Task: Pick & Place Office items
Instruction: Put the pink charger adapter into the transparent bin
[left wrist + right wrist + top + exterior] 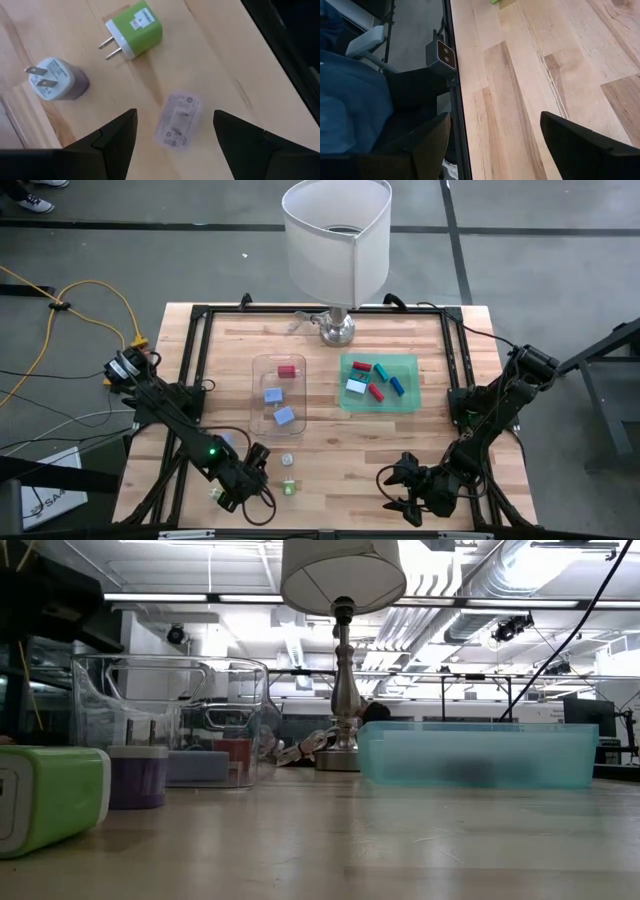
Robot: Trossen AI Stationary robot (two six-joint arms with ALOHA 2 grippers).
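Your left gripper (172, 132): part open, empty, clear plug (177, 120) between its fingers, green plug (135, 30) and grey plug (57, 80) beyond; right gripper (495, 140) open, empty

A lab or workshop: exposed ceiling ducts (520, 580), strip lights, concrete floor (100, 260) with loose yellow cable (90, 295), framed wooden table (330, 470).

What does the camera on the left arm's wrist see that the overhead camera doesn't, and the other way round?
Only the wrist view shows the clear plug adapter lying between the open left gripper fingers. Only the overhead view shows the lamp, the whole clear tray, the green tray with small blocks, and the right gripper waiting open at the table's near edge. Both show the green charger and the pale charger on the wooden table.
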